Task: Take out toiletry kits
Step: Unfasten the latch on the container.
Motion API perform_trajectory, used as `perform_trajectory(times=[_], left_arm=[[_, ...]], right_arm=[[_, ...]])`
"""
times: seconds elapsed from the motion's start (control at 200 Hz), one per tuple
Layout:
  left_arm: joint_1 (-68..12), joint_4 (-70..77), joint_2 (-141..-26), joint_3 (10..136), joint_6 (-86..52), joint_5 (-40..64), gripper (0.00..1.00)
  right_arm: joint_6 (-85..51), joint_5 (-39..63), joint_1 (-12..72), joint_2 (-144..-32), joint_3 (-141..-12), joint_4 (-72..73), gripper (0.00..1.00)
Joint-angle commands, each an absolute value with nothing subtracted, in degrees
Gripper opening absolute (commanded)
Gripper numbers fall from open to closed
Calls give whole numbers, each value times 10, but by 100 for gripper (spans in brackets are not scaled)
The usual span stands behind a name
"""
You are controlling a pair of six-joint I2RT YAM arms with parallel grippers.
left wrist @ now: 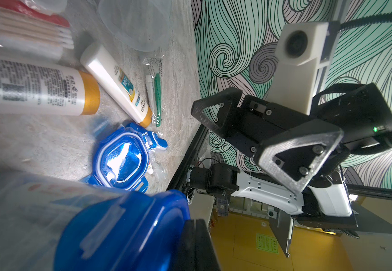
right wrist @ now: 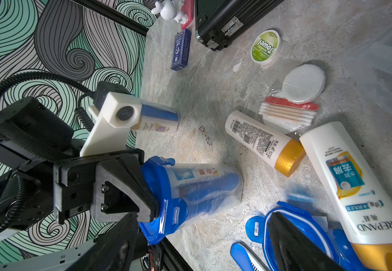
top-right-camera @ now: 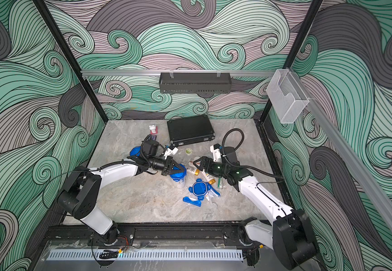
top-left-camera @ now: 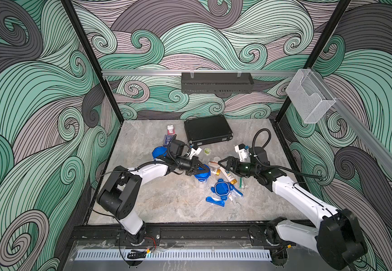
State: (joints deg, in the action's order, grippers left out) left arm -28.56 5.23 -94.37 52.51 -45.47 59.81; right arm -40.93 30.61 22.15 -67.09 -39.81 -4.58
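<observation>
A clear tumbler point(top-left-camera: 200, 180) with a blue clip lid point(right wrist: 164, 199), a toiletry kit, stands upright at the table's middle with a tube inside. My left gripper point(top-left-camera: 204, 169) is shut, its pads point(left wrist: 195, 244) against that lid's rim; nothing shows between them. A second lidded tumbler point(top-left-camera: 158, 152) sits behind the left arm. A loose blue lid point(top-left-camera: 222, 188), two gold-capped white bottles point(top-left-camera: 214, 169) point(top-left-camera: 229, 176), a blue comb point(top-left-camera: 214, 200) and a green packet point(top-left-camera: 240, 183) lie scattered. My right gripper point(top-left-camera: 222, 164) hangs open over the bottles, holding nothing point(right wrist: 204, 246).
The black ribbed briefcase point(top-left-camera: 207, 129) lies shut at the back. Left of it are a dark-blue card box point(top-left-camera: 168, 138) and a white figurine point(top-left-camera: 170, 129). A green towel disc point(right wrist: 265, 45), a round white pad point(right wrist: 304, 83) and a swab packet point(right wrist: 286, 115) lie between case and bottles.
</observation>
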Motion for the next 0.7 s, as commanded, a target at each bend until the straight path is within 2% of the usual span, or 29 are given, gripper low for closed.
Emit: perform_trajectory(times=[0.0,0.35,0.535,0.695], left_arm=[[-281,11,-991,486,-462,536,0],[-280,27,-1016,468,-463,525,0],[-280,33,-1019,463,-466,523,0],[-280,28,-1019,467,-465,521,0]], right_arm=[[-406,315,218,-654,-402,-51,88],[-427,338,218,-615,-384,-43,88],[-530,381,242,-580,-304,135,81],[-510,359,311,-569,-261,233,78]])
